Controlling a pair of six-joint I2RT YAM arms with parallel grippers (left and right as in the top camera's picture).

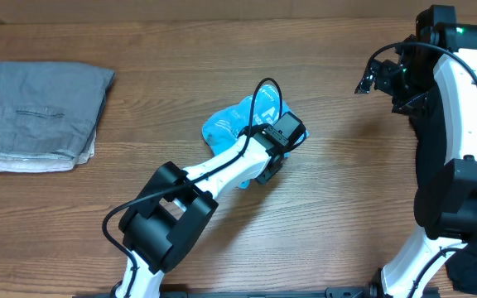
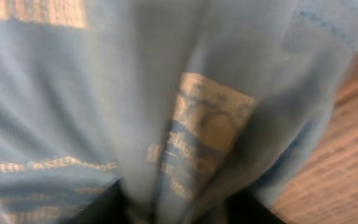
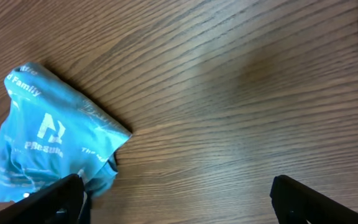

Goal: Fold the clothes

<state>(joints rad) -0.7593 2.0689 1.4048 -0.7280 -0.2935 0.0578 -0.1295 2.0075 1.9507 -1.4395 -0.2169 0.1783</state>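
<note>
- Light blue crumpled T-shirt with white and dark lettering (image 1: 228,126) sits bunched near the middle of the brown wood-grain table (image 1: 346,207), not laid flat.
- From overhead I read its long axis as diagonal, running from the lower-left end up toward the upper right. The upper-right end shows in the open beyond the left gripper.
- In the right wrist view the bundle (image 3: 48,137) has one creased corner pointing out to the right over bare wood. The white print faces up and is partly readable.
- Left gripper (image 2: 176,210): its camera is filled with blurred blue cloth (image 2: 73,93). A ridge of fabric runs down between the two dark fingers, so I read it as still closing on the shirt.
- Right gripper (image 3: 173,190): fingers spread wide with only bare table between them. It hangs off to the right, well apart from the shirt.
- Folded grey garment pile (image 1: 44,116) lies flat at the far left of the table, well clear of both arms.
</note>
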